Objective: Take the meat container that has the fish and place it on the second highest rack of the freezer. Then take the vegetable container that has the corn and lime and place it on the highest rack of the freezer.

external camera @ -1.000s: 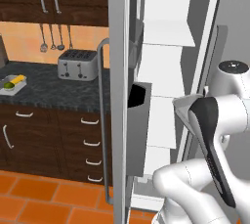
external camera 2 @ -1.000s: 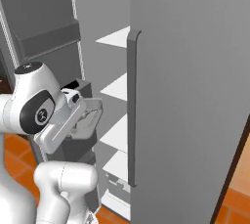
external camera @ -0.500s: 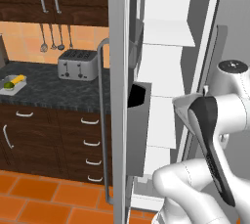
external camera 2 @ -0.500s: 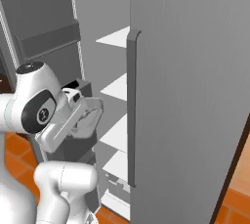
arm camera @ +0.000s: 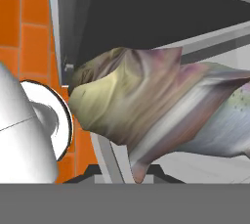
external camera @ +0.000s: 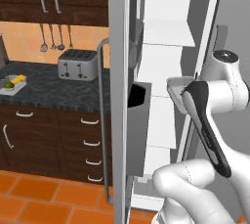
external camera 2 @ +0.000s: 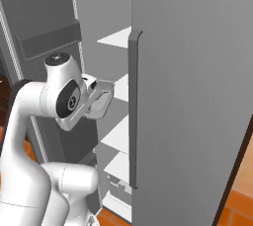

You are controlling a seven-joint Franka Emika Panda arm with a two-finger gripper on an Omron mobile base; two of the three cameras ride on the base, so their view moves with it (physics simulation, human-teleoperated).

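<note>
Right now the meat container (external camera: 177,85) sits at the end of the arm, in the open freezer (external camera 2: 197,96), a pale tray level with the middle white shelves and close to their front edges. In the hand view the fish (arm camera: 161,110) lies right up against the lens, its long axis running across the picture from the yellowish end at the left to the silvery end at the right, so it must rest in the tray just ahead of the fingers. Their tips are hidden behind it; I judge them closed on the tray, since it hangs free of every shelf, but the grip itself cannot be seen.

The relation that matters is height. The second highest rack (external camera: 165,37) lies above and beyond the tray, deeper into the white interior, so the coming move would call for a lift and then a push inward over that shelf's front edge, keeping the tray flat. From the right base view the tray (external camera 2: 101,100) is between the arm's wrist and the shelf fronts, near the door edge.

Out on the desk (external camera: 44,88), near its left edge, the corn (external camera: 17,79) and the lime (external camera: 8,85) wait in their own tray.
</note>
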